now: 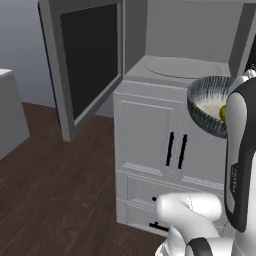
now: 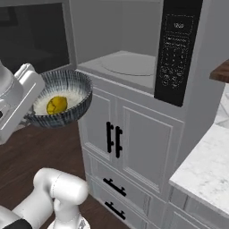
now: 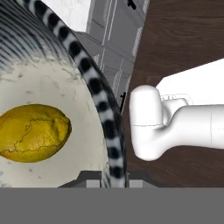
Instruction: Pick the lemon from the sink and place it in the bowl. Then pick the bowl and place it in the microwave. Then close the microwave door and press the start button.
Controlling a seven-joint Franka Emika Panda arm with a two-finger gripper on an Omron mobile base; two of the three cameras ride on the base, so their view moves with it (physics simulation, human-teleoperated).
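The small yellow lemon (image 2: 57,104) already lies in the pale speckled hollow of the wide, shallow bowl with the dark blue-grey streaked outside (image 2: 71,117), so the first part of the job looks done. The bowl itself is off any surface: the two-finger gripper (image 3: 111,177) is clamped on its striped rim, one finger inside and one outside as the hand view shows it, and holds it in the air in front of the pale grey cabinet doors with black handles (image 2: 129,134), below and to the side of the big grey microwave (image 2: 134,53). The round turntable plate (image 2: 129,63) lies bare. The microwave door with its black glass panel (image 1: 90,55) stands wide open. I judge that setting the bowl inside, shutting the door and pressing start all remain.
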